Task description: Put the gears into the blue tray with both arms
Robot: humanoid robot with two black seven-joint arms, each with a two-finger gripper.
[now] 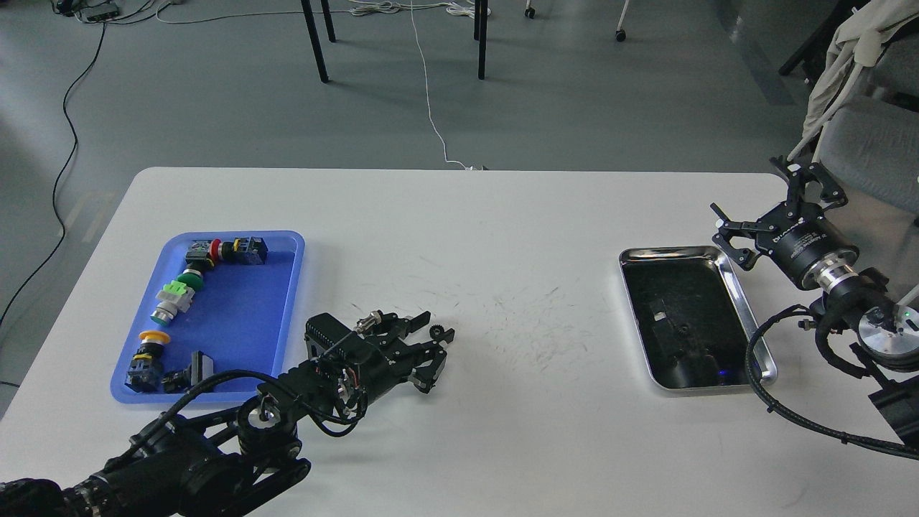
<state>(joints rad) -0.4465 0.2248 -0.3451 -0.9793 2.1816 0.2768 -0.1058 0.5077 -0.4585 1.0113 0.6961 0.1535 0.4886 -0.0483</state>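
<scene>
A small black gear [436,331] lies on the white table right of the blue tray [244,309]. My left gripper [439,324] is low over the table and open. Its two fingers sit close on either side of the gear, and the gear seems to touch the nearer finger. My right gripper [762,210] hovers at the far right edge of the table, just past the steel tray's back corner. It is open wide with nothing between its fingers. No gear shows inside the blue tray.
The blue tray holds several push-button switches [176,298] with red, green and yellow caps along its left side. A shiny steel tray [744,316] lies at the right. A grey chair [869,143] stands beyond the right table edge.
</scene>
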